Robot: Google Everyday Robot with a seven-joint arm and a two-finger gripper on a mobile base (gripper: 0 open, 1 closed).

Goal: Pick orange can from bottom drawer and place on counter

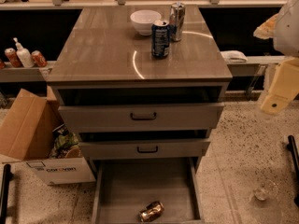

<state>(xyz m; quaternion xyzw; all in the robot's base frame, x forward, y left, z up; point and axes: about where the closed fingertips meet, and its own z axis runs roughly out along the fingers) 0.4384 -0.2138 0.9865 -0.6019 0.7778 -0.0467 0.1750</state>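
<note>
The gripper (280,91) hangs high at right, fully open, well apart from the orange can (151,211) lying sideways near the front of the bottom drawer (140,181), where a glancing touch could roll it or the 2 upper drawers (140,117) could block the reach.

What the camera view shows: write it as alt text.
An orange can lies on its side in the open bottom drawer. The gripper hangs at the right edge, far from it. On the counter stand a blue can, a silver can and a white bowl.
</note>
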